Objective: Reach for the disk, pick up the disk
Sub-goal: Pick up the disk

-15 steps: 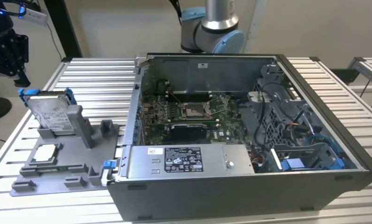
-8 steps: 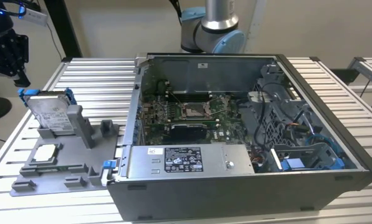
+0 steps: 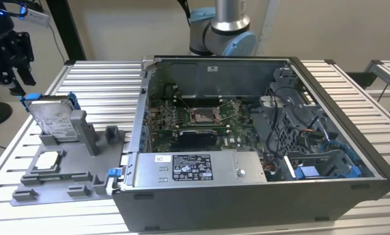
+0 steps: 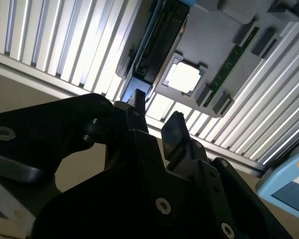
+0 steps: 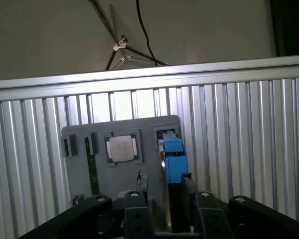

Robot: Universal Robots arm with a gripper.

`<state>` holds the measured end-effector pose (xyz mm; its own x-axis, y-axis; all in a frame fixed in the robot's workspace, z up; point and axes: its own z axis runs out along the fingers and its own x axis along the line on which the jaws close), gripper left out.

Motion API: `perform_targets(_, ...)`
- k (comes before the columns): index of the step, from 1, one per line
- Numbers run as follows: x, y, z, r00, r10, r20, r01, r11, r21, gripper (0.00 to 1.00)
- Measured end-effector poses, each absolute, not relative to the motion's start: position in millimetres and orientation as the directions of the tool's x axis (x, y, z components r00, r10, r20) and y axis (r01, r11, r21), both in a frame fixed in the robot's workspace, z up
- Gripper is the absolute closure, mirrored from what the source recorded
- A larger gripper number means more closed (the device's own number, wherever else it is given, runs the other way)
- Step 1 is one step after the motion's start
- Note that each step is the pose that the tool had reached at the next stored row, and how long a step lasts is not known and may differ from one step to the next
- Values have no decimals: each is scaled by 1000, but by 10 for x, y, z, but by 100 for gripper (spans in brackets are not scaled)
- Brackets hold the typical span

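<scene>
In the exterior view you find the black gripper (image 3: 20,81) at the upper left of the frame, above the slatted tabletop (image 3: 103,83). Its jaws are parted and hold nothing. Just below it, toward the exterior view's right, the disk (image 3: 51,117) stands on edge in a slot of the grey fixture plate (image 3: 83,156). Its label faces the camera and its blue frame shows at the top corners. The jaws are near its top edge but apart from it. A square processor chip (image 3: 48,159) lies flat in the plate in front of the disk. The open computer case (image 3: 247,205) takes the centre and right of the frame, with the power supply (image 3: 195,169) along its near side.

In the second wrist view you look past the gripper (image 4: 157,112), whose two dark fingers (image 4: 177,132) stand with a clear gap between them. Beyond them the disk (image 4: 157,45) appears edge-on, beside the processor chip (image 4: 183,77) and a green memory stick (image 4: 234,55).

In the first wrist view the gripper (image 5: 169,201) has its jaws released. The disk (image 5: 173,157), seen edge-on with its blue frame toward you, lines up with the gap between them. The processor chip (image 5: 122,148) sits just beside it on the fixture plate (image 5: 149,127).
</scene>
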<state>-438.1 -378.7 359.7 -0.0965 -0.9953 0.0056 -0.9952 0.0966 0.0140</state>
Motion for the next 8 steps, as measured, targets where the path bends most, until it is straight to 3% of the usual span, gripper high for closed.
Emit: perform_targets(8, -4382, -3779, 3589, -97, -995, 5, -995, 97, 9, 0)
